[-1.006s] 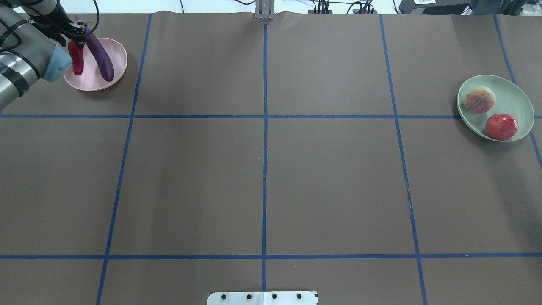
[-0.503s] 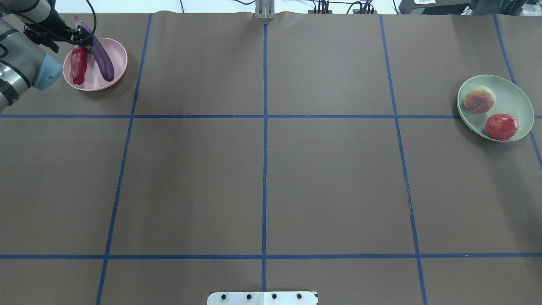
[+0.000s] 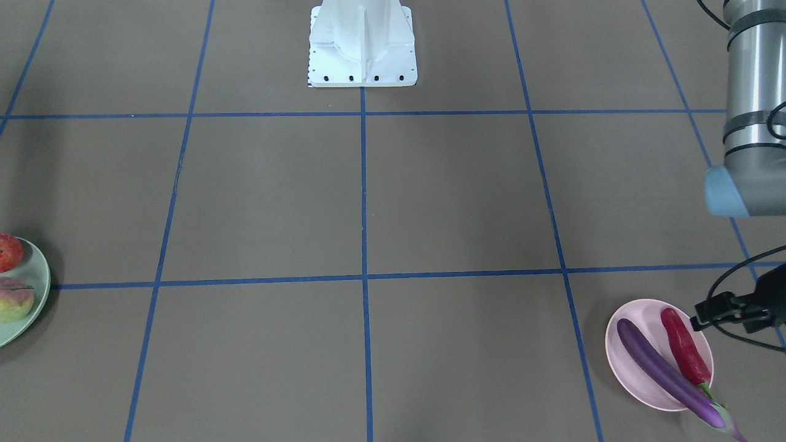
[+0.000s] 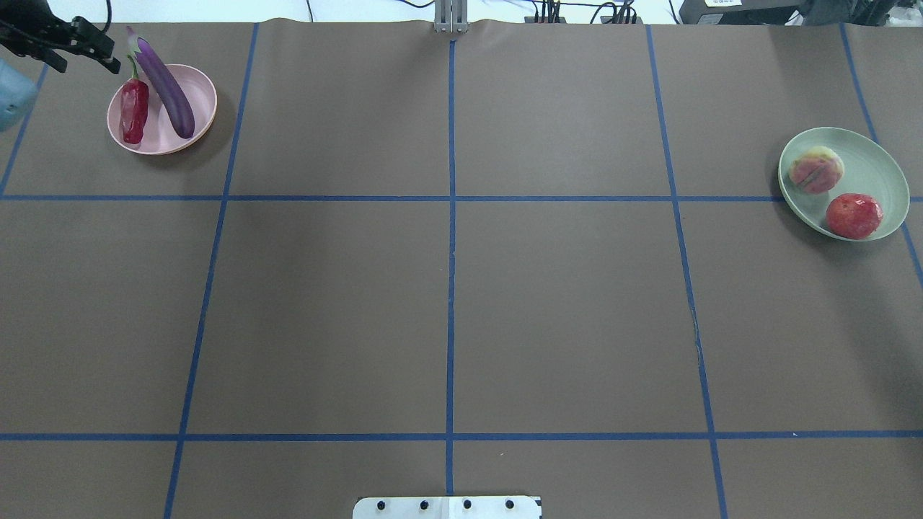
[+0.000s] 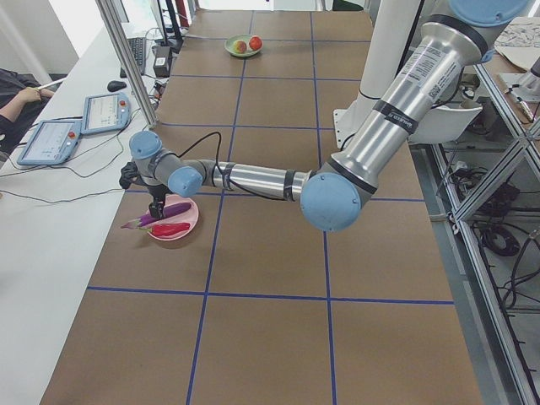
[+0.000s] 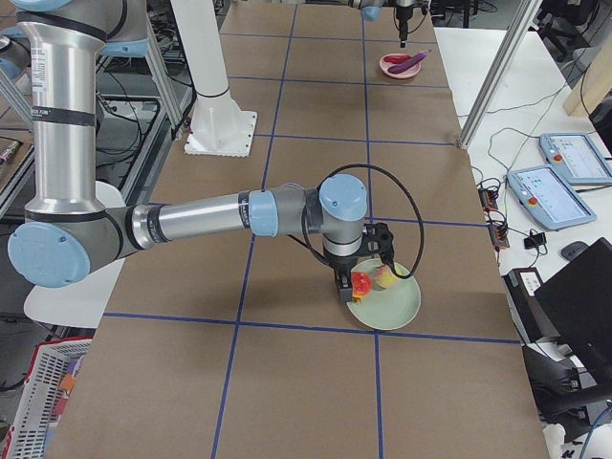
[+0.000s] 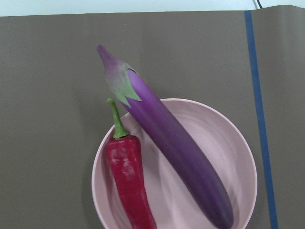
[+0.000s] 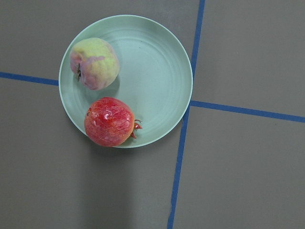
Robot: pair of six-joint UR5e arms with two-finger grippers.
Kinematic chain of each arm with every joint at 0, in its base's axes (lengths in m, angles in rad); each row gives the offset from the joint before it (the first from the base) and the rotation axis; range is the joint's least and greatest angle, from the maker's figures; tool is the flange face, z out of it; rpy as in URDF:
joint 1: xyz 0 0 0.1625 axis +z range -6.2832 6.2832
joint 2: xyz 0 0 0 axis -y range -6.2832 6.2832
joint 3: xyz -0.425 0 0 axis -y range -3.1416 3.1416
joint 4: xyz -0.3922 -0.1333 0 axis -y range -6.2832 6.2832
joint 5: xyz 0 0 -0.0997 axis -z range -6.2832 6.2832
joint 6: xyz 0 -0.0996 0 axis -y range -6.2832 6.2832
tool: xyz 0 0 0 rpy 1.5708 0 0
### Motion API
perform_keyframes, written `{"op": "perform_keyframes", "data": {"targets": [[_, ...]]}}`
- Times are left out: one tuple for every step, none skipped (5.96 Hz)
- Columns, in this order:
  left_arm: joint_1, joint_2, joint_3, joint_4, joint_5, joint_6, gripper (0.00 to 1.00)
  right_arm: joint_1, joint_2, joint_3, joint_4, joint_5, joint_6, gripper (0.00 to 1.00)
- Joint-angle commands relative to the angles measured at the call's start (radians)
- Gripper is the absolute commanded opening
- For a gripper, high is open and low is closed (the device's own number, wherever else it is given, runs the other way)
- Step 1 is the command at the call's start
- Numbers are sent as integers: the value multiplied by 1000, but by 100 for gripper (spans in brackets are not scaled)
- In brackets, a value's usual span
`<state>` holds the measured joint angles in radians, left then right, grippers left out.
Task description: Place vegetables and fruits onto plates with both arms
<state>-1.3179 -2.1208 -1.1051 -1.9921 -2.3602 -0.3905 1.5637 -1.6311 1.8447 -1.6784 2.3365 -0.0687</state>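
My left pincer (image 4: 112,58) hung just off the counter-side edge of the pale pink round shallow plate (image 4: 204,108), near my far left corner of the brown paper-covered counter (image 4: 447,303). Its two black fingers looked parted, and nothing was between them. The long, slim, glossy purple eggplant (image 4: 168,90) lay slantwise across that plate. Its rounded end rested in the dish, and its greenish cap stuck out over the rim on the side away from my base. The shorter, wrinkled red chili pepper (image 4: 133,112) lay in the same plate just beside the eggplant, on the side nearer my pincer, with its green stem poking over the rim. From my left wrist the two ran nearly parallel, closest at their stem ends.

Well apart, at the right end of the counter, stood the pale mint green round plate (image 4: 878,167). In it were the yellow-green peach with a pink blush (image 4: 815,171) and the round, rough-skinned orange-red fruit with a small crown (image 4: 854,215). They lay near each other but did not touch, the red one close to the rim. My right pincer (image 6: 344,289) hung over that plate by the red fruit. It showed only from the side, so I could not tell how its fingers stood.

Blue tape lines (image 4: 451,216) crossed the counter in a grid, and one passed under the mint plate.
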Motion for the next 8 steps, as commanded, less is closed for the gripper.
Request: {"op": "perform_keyframes", "data": {"targets": [[-136,70,-38,152,-39,405,100,-7,4,-1,0,-2,1,100],[-196,84,-95,341,-18,570,100,-7,4,1,0,0,1,100],[-224,147,-210,490,33,666,100,-7,4,2,0,0,13,100],[-245,197,-319,644,38,674,100,-8,4,5,2,0,32,100],[-250,370,-445,653,35,671,100,-8,4,7,2,0,32,100],[-248,445,-507,656,26,650,100,-10,4,5,2,0,32,100],[-250,465,-506,627,22,653,100,-11,5,7,0,0,33,100],[-259,522,-544,578,22,653,100,-13,5,5,0,0,33,100]]}}
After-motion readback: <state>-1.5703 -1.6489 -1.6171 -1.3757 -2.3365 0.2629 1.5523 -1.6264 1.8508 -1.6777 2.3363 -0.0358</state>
